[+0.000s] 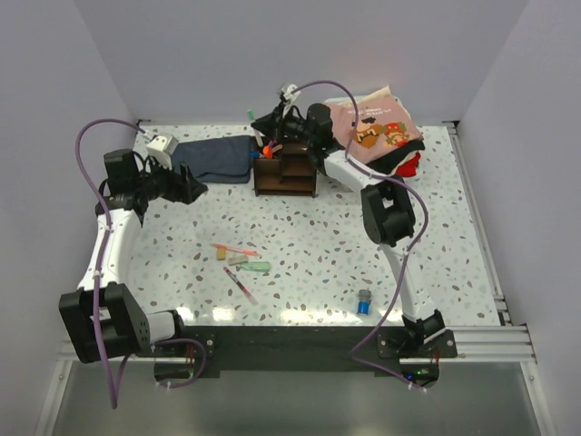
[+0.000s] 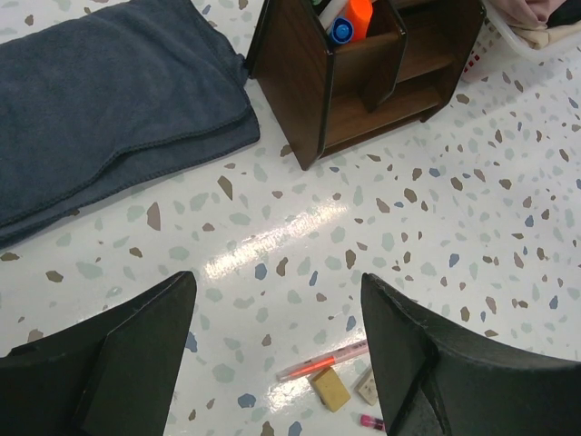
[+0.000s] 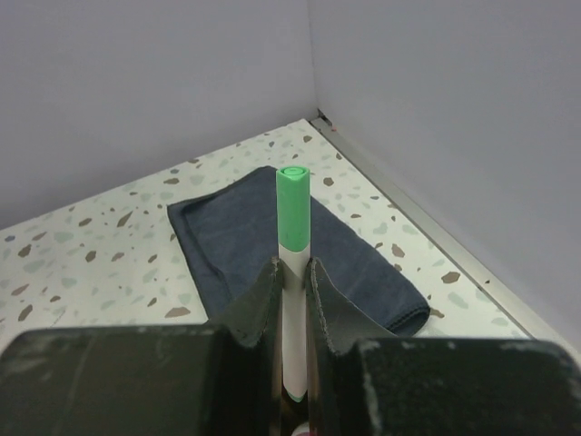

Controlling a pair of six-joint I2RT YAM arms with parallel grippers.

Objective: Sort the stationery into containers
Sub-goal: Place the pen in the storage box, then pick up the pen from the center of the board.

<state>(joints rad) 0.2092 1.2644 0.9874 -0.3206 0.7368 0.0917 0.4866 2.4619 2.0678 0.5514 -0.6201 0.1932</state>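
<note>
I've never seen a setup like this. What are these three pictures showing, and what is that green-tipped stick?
Two robot arms are bolted to a speckled table. One picture looks down from above; the other two come from cameras on each arm's wrist. The right pincer is shut on a green-capped pen, held near the wooden organiser, which already holds a few items. The left pincer is open and holds nothing. Loose pens and erasers and a small blue-capped bottle lie on the table, and beside the organiser a folded blue cloth.
</note>
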